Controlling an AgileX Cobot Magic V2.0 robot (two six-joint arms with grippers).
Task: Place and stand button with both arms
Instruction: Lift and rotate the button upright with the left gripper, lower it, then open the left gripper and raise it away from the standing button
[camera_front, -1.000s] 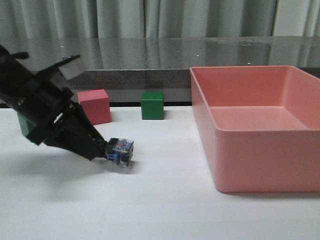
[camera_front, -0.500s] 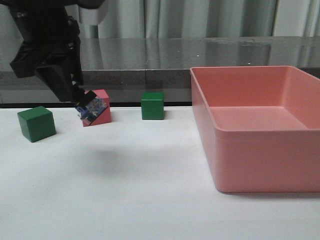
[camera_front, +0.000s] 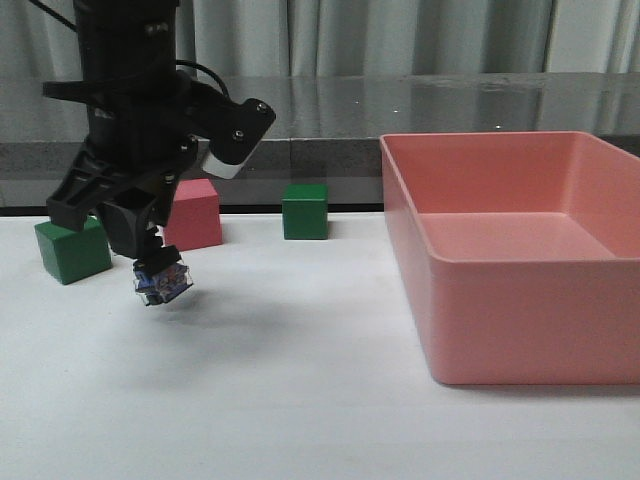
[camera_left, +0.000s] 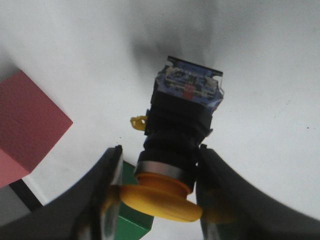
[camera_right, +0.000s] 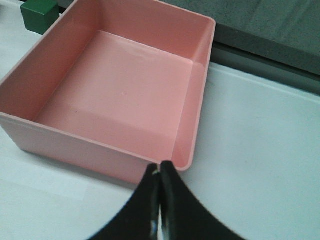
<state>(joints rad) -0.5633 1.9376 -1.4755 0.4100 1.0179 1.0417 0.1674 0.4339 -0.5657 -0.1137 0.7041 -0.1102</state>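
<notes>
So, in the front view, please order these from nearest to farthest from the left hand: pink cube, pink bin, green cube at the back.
1. Pink cube, just behind the left hand.
2. Back green cube, further right.
3. Pink bin, far right.

yellow-capped button (camera_left: 177, 145) with silver collar, black body, blue base; black left gripper (camera_left: 157, 192); pink cube (camera_front: 192, 213); green cubes (camera_front: 305, 210); pink bin (camera_front: 520, 290); white table (camera_front: 300, 400).

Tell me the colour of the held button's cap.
Yellow; the button cap shows best in the left wrist view.
</notes>
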